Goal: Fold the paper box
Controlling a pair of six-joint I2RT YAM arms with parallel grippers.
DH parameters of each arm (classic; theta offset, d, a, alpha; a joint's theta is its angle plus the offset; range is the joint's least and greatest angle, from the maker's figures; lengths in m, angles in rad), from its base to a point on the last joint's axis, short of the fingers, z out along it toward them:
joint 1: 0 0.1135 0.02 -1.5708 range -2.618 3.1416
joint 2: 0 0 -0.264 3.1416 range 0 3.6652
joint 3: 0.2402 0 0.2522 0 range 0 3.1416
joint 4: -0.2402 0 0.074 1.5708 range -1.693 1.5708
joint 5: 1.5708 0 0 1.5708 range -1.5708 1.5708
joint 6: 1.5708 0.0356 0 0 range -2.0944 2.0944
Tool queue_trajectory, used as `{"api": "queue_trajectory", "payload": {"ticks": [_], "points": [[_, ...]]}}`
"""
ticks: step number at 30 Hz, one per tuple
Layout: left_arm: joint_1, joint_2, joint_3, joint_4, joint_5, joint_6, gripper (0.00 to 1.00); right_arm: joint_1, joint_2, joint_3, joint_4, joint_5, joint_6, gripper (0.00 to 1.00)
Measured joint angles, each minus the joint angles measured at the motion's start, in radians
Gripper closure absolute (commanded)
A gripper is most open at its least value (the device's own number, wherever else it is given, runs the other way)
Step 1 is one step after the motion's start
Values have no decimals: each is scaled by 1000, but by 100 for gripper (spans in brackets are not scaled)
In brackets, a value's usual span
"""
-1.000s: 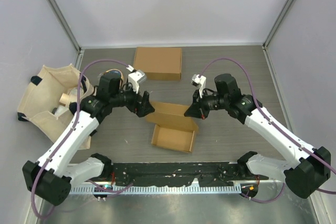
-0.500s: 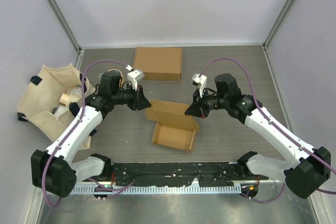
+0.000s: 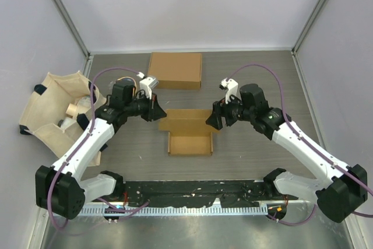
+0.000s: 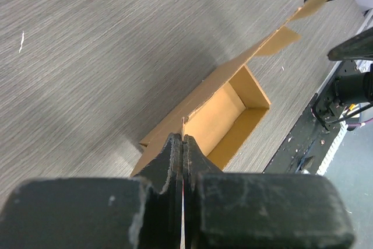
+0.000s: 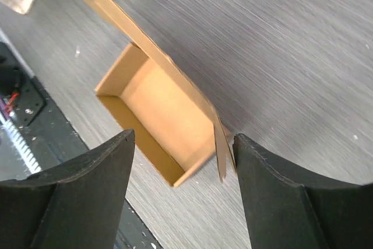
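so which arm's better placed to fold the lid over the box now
Left. The left gripper is shut on the edge of the lid, so it can likely swing it over the open box. The right gripper is open, with the lid's far end between its fingers, ungripped.

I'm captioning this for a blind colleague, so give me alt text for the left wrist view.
The left gripper is pinched shut on the edge of the raised lid of an open brown paper box on a grey table. At the lid's far end, the right gripper stands open around it.
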Motion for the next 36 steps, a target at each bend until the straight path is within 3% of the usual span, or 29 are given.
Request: {"api": "queue_trajectory", "payload": {"ticks": [7, 11, 19, 23, 29, 32, 33, 36], "points": [[0, -19, -24, 16, 9, 1, 100, -13, -98, -163, 64, 127, 92, 26], [0, -18, -26, 17, 14, 7, 100, -24, -142, -263, 136, 194, 124, 32], [0, -17, -26, 18, 39, 21, 100, -30, -102, -337, 336, 229, 125, 33], [0, -13, -26, 18, 47, 25, 100, -30, -59, -348, 439, 223, 107, 56], [0, -11, -26, 17, 41, 23, 100, -30, -42, -370, 489, 215, 100, 78], [0, -11, -26, 18, 31, 12, 71, -30, -42, -376, 502, 214, 98, 89], [0, -11, -26, 18, 23, 7, 54, -29, -42, -377, 505, 214, 96, 92], [0, -18, -26, 13, -26, -39, 36, -30, -42, -378, 505, 224, 84, 99]]}}
